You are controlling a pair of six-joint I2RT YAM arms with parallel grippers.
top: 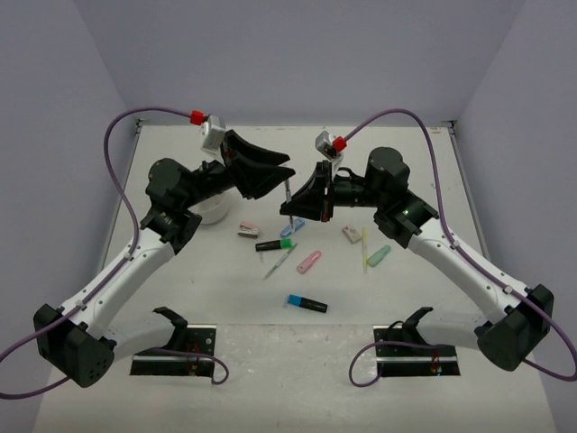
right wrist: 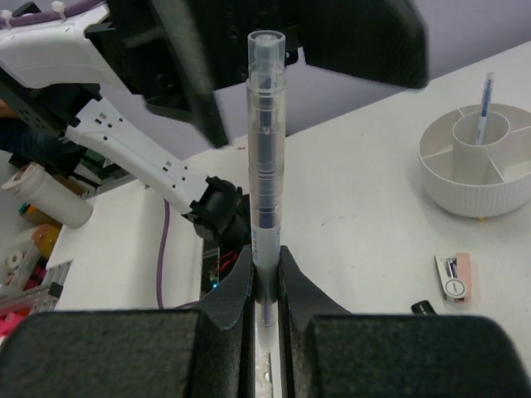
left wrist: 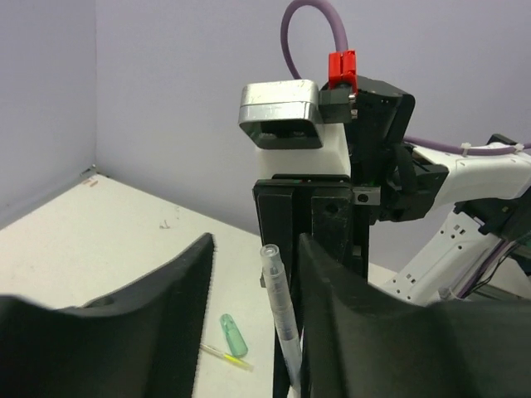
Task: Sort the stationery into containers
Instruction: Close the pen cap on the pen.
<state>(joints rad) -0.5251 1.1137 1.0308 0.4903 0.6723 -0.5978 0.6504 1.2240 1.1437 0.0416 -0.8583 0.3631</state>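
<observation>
The right gripper point(right wrist: 265, 286) pinches a thin clear plastic pen point(right wrist: 265, 149) upright, seemingly presenting it to the partly open left gripper point(left wrist: 255, 257) flanking it.

Even, diffuse light from above: the white table point(top: 297, 361) reads bright without glare, and cast shadows are soft and faint. Left wrist view: the near black fingers point(left wrist: 124, 332) of the left gripper point(left wrist: 255, 249) are dark and blurred; the metal camera housing point(left wrist: 280, 112) beyond shows a mild sheen. Right wrist view: the clear pen point(right wrist: 265, 166) is sharp, with thin highlights; the fingers point(right wrist: 228, 311) of the right gripper point(right wrist: 265, 274) lose surface detail.
</observation>
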